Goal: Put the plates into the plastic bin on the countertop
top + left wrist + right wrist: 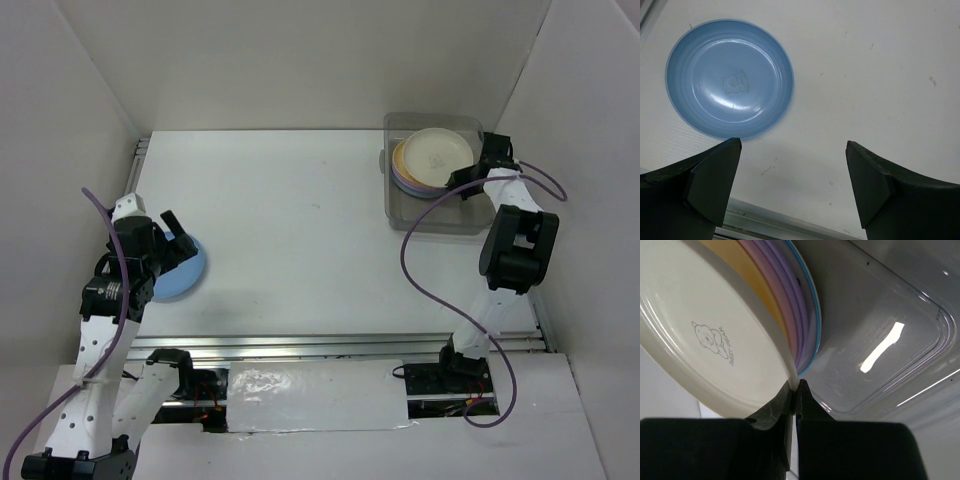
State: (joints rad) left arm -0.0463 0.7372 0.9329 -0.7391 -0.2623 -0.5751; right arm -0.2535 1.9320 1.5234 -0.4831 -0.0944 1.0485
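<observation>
The blue plate [188, 275] lies flat on the white countertop [300, 230] at the near left, not far from the ribbed metal rail [340, 345] along the near edge. It is round, shallow and glossy, with faint rings stepping in from the rim and a small bear outline pressed into the middle. The left gripper [792, 185] hangs just above it with its two dark, wedge-shaped fingers [715, 180] spread wide and nothing between them; in the wrist view the plate sits off to the left of the gap, apart from both fingers.

At the far right stands the bin [440, 215], a rectangular tub of clear greyish plastic with rounded corners and a raised rim. A stack [790, 300] of plates fills its far part, while the smooth near floor is bare and shiny with reflected light. The cream plate [437, 153] is on top (a little bear and small lettering are printed on its face). Beneath it the thin rims show in bands: yellow-orange, pink, two lilac, and a pale blue edge at the bottom.

The right gripper [795, 397] reaches into the bin from the right, its fingers pressed tightly together. Their tips meet right at the edge of the cream plate, and its rim is pinched between them.
</observation>
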